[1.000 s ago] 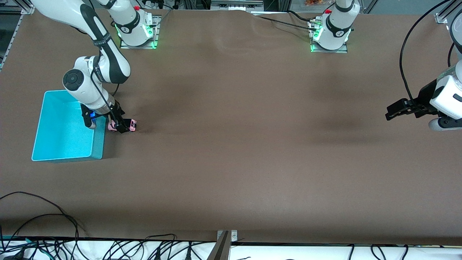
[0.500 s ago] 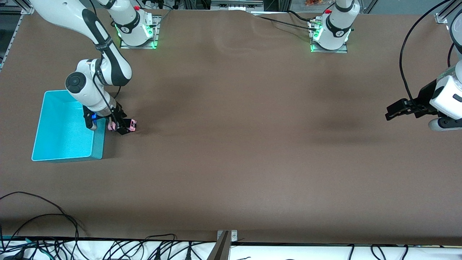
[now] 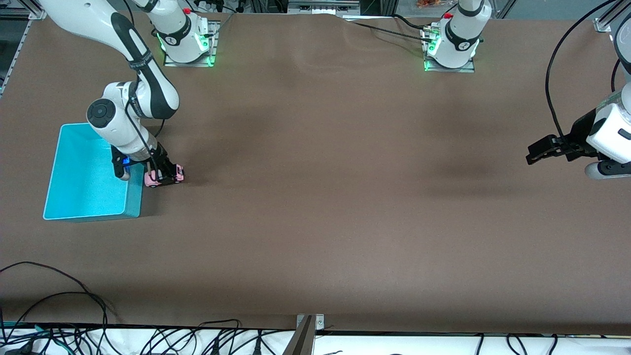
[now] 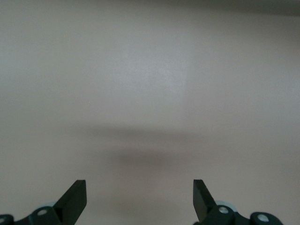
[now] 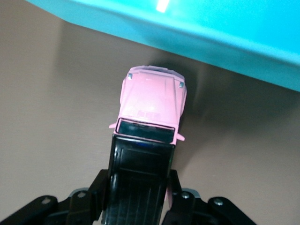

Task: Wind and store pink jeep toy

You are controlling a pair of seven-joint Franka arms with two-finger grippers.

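front view: right hand [image 3: 163,173], clamped on pink jeep toy [image 3: 164,176], has edged toward turquoise bin [image 3: 79,182].

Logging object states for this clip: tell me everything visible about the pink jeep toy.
The pink jeep toy is a small boxy car with a light-pink, glossy, plastic-looking hood, a dark windshield, a ribbed black roof and dark wheels. It sits upright on the brown table, right beside the turquoise bin, hood pointing at the bin's wall. The right gripper is shut on it, fingers against its sides at the roof.
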